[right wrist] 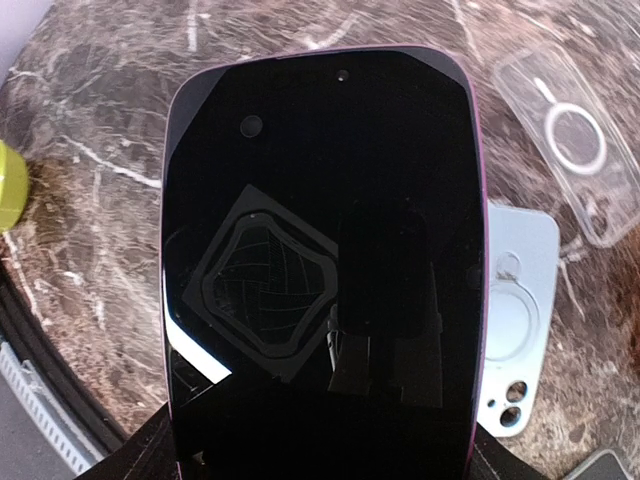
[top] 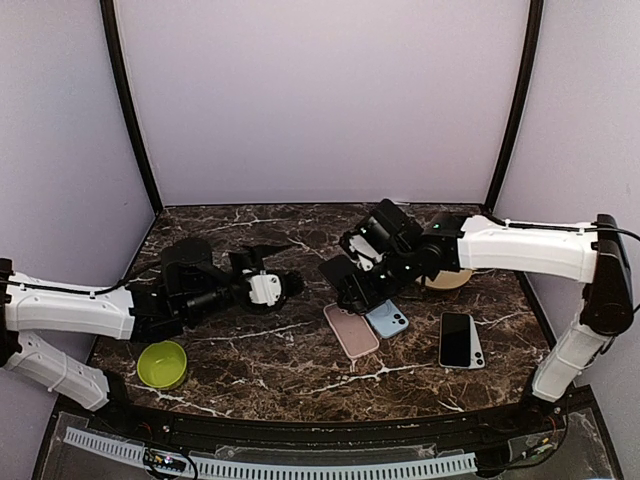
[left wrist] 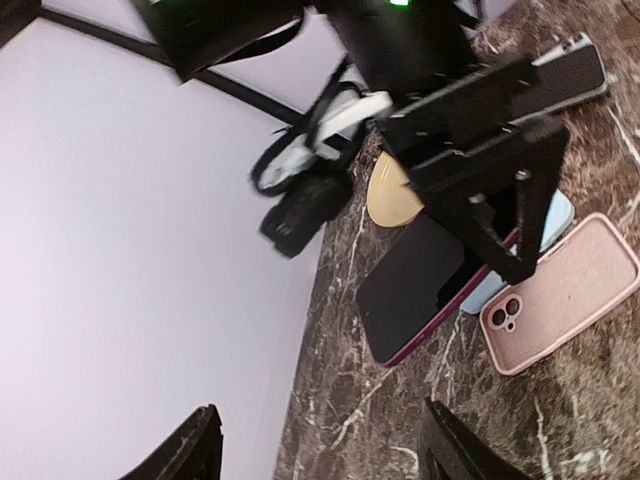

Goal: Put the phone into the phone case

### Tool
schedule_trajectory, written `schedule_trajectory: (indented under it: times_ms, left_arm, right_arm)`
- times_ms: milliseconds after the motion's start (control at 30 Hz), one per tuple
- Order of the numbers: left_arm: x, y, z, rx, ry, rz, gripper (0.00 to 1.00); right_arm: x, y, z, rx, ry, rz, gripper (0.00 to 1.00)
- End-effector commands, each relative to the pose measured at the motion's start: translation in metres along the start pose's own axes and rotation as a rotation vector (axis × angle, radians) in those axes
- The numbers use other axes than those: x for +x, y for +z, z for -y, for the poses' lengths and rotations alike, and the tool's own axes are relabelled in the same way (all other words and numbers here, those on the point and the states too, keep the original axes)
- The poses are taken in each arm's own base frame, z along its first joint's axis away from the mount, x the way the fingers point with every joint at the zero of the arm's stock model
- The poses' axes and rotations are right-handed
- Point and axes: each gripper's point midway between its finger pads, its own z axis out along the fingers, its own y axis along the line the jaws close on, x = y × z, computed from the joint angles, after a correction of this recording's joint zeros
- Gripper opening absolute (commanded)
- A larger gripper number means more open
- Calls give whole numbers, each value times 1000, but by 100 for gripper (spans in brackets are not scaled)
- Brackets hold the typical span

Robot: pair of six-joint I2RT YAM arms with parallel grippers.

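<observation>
My right gripper [top: 352, 282] is shut on a dark-screened phone with a purple edge [top: 340, 270] and holds it tilted above the table, just beyond the cases. The phone fills the right wrist view [right wrist: 320, 250], hiding the fingers, and shows in the left wrist view [left wrist: 425, 285]. A pink phone case [top: 351, 330] lies open side up beside a light blue case [top: 387, 319]. Both show in the left wrist view, pink [left wrist: 565, 295] and blue [left wrist: 556, 222]. My left gripper [top: 283, 268] is open and empty, left of the phone; its fingertips [left wrist: 190, 450] frame bare table.
A second black phone [top: 461, 340] lies at the right. A tan disc [top: 447, 281] sits behind the right gripper. A green bowl [top: 162, 363] stands at the near left. A clear case [right wrist: 580, 140] lies beyond the blue case [right wrist: 520, 330].
</observation>
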Motion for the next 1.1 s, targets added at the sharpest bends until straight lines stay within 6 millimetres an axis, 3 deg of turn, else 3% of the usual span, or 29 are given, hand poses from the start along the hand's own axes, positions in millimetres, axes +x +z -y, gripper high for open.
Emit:
schedule_trajectory:
  times_ms: [0, 33, 100, 200, 300, 467, 600, 833, 1067]
  left_arm:
    - [3, -8, -22, 11, -459, -53, 70]
    - [0, -7, -28, 22, -525, -44, 70]
    - [14, -4, -32, 55, -834, -99, 70]
    - [30, 2, -47, 95, -1155, -117, 66]
    - [16, 8, -59, 179, -1384, -56, 64]
    - [-15, 7, -73, 288, -1504, 102, 68]
    - [-24, 7, -79, 314, -1526, 143, 68]
    - [-32, 11, -75, 387, -1529, 172, 54]
    - [-37, 16, -77, 406, -1520, 200, 27]
  right_arm:
    - [-27, -14, 14, 57, 84, 201, 21]
    - [-26, -14, 18, 67, 98, 216, 21]
    - [-26, -14, 20, 70, 109, 255, 20]
    - [-35, -31, -5, 1, 36, 391, 22]
    - [-47, -56, -29, -10, -67, 559, 22]
    - [-60, -77, -38, 42, -139, 709, 21]
    - [-67, -86, -52, 27, -195, 766, 21]
    - [-72, -85, -60, 22, -240, 771, 21]
    - [-73, -83, -67, 12, -288, 751, 22]
